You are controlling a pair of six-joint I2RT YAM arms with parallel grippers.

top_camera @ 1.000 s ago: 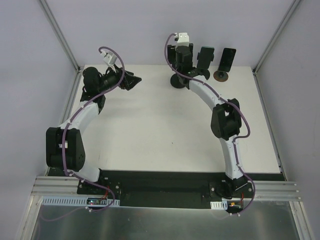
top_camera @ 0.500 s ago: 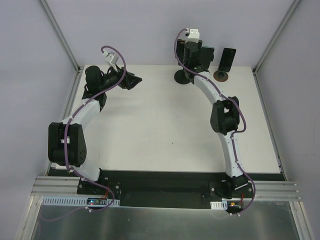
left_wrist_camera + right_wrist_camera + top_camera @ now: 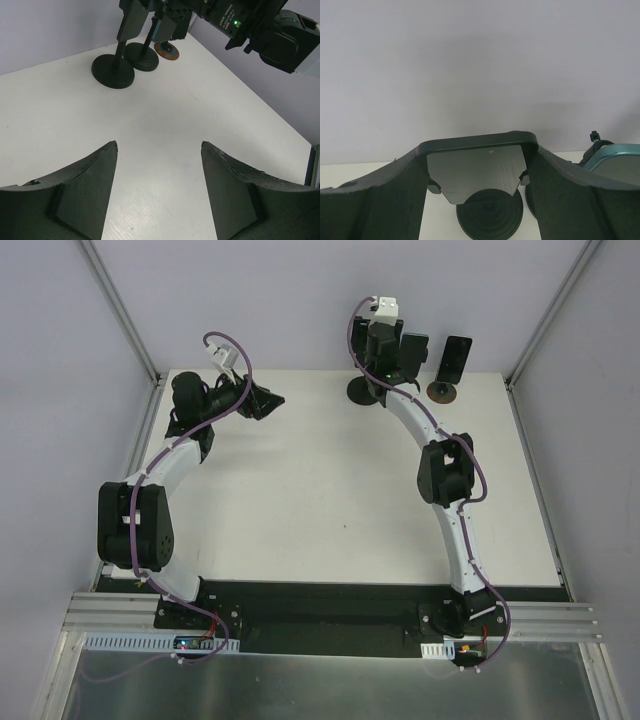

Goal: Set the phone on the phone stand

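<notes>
My right gripper [image 3: 385,352] is at the back of the table, above a black phone stand whose round base [image 3: 365,393] sits on the tabletop. In the right wrist view my right gripper [image 3: 479,165] is shut on a dark phone [image 3: 470,172] with a grey screen, held upright. Two small stand clips touch its lower corners, and the stand's base [image 3: 490,220] lies right below. My left gripper [image 3: 268,400] is open and empty over the back left of the table; in the left wrist view it [image 3: 159,145] hangs over bare tabletop.
A second black stand [image 3: 413,348] holds a teal-edged phone [image 3: 617,162] just right of my right gripper. A third phone [image 3: 458,358] leans on a brown-based stand [image 3: 443,392] at the back right. The back wall is close behind.
Over the last second my right gripper moved right and slightly back with the phone, then held nearly still. The left arm has barely moved.
</notes>
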